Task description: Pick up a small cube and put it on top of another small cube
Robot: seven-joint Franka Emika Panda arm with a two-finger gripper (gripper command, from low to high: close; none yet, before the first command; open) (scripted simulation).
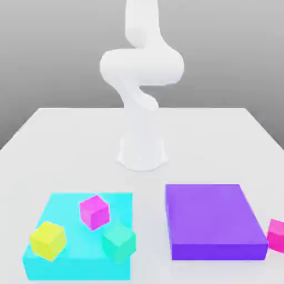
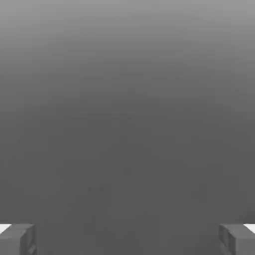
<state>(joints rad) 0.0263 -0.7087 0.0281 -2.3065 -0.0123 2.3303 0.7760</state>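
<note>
step: nothing picked yet | fingers (image 2: 127, 239): wide apart, empty | magenta cube (image 1: 93, 211), yellow cube (image 1: 47, 240), green cube (image 1: 118, 241): on cyan pad (image 1: 66, 266) | next: descend over one cube, grasp

This is not a real room. It is a pretend world made on a computer. A smooth white robot arm (image 1: 141, 83) stands on a plain white table (image 1: 66, 144). Behind the arm there is only soft grey, with no walls or windows. In front of the arm's base lie a flat bright blue pad (image 1: 66, 266) and a flat purple pad (image 1: 213, 222), with plain toy-colored cubes.
</note>
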